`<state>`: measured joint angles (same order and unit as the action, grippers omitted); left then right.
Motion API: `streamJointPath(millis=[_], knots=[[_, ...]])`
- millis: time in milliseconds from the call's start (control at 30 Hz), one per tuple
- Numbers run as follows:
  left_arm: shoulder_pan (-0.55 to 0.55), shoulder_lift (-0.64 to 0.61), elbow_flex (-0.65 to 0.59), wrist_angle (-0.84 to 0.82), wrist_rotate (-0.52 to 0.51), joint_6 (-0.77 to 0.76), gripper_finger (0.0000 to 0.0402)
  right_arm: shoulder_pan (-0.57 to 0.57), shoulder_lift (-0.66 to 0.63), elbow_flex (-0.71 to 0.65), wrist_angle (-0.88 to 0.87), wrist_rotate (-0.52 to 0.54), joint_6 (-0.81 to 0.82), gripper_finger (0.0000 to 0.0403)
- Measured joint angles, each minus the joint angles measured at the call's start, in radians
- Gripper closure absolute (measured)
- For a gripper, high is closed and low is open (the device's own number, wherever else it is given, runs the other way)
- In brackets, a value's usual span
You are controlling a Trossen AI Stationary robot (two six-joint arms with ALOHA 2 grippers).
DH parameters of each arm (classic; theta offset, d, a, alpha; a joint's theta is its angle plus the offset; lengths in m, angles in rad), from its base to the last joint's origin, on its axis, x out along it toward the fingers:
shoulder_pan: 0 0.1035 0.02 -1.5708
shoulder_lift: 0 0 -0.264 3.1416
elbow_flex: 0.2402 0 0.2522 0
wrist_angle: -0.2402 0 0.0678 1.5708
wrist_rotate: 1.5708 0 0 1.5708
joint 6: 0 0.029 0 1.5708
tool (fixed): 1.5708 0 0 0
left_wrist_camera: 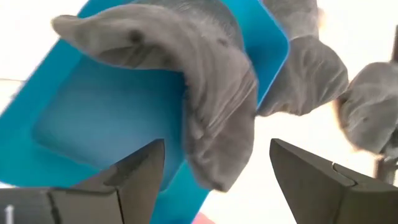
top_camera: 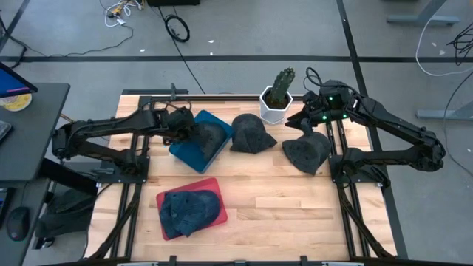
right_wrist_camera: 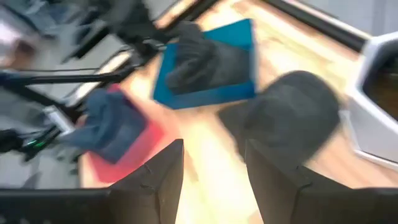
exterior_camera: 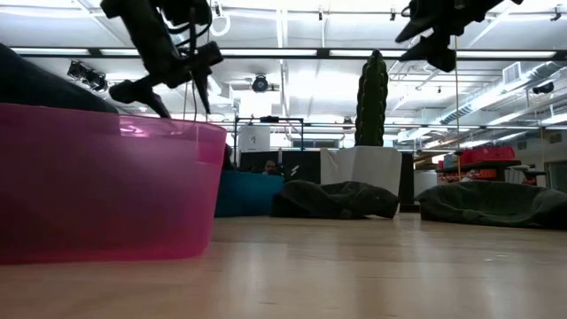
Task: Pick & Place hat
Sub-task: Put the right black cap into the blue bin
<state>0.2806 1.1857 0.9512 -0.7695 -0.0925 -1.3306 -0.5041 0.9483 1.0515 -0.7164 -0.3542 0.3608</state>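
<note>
A dark grey hat lies in the blue tray, with one edge draped over the tray's rim. My left gripper hovers open above that hat, raised off the tray in the low view. A second dark hat and a third rest on the table. My right gripper is open and raised above the table near the third hat. A blue hat lies in the red tray.
A cactus in a white pot stands at the table's far edge between the arms. The red tray sits near the table's near-left edge. Bare wood lies at the near right. Cables and a desk lie beyond the table.
</note>
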Motion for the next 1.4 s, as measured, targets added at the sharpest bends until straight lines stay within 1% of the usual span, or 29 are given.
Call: streamJointPath(millis=[67, 167, 367, 467, 533, 567, 667, 767, 1100, 1233, 1400], knots=[[0.000, -0.025, 0.000, -0.033, 0.000, 0.026, 0.0106, -0.010, -0.005, 0.000, -0.023, 0.039, 0.028, 0.0227], [0.000, -0.072, 0.000, -0.028, -0.003, 0.082, 0.0106, -0.020, -0.010, 0.000, -0.099, 0.084, 0.055, 0.0227], [-0.013, -0.161, 0.000, 0.013, -0.014, 0.201, 0.0106, -0.017, 0.000, 0.000, -0.349, 0.230, 0.085, 0.0230], [-0.012, -0.193, 0.000, 0.074, -0.026, 0.270, 0.0106, -0.012, 0.016, 0.000, -0.438, 0.321, 0.128, 0.0239], [-0.011, -0.206, 0.000, 0.145, -0.029, 0.310, 0.0106, -0.011, 0.031, 0.000, -0.473, 0.379, 0.158, 0.0245], [-0.012, -0.208, 0.000, 0.188, -0.030, 0.330, 0.0106, -0.011, 0.042, 0.000, -0.484, 0.389, 0.171, 0.0247], [-0.012, -0.206, 0.000, 0.310, -0.025, 0.404, 0.0106, -0.004, 0.082, 0.000, -0.509, 0.390, 0.207, 0.0251], [-0.012, -0.204, 0.000, 0.381, -0.025, 0.477, 0.0106, 0.046, 0.130, 0.000, -0.517, 0.382, 0.241, 0.0252], [-0.011, -0.203, 0.000, 0.369, -0.025, 0.557, 0.0106, 0.182, 0.326, 0.000, -0.517, 0.390, 0.389, 0.0250], [-0.011, -0.203, 0.000, 0.368, -0.025, 0.558, 0.0106, 0.221, 0.382, 0.000, -0.511, 0.399, 0.442, 0.0228], [-0.011, -0.203, 0.000, 0.368, -0.025, 0.563, 0.0106, 0.251, 0.426, 0.000, -0.502, 0.399, 0.473, 0.0175]])
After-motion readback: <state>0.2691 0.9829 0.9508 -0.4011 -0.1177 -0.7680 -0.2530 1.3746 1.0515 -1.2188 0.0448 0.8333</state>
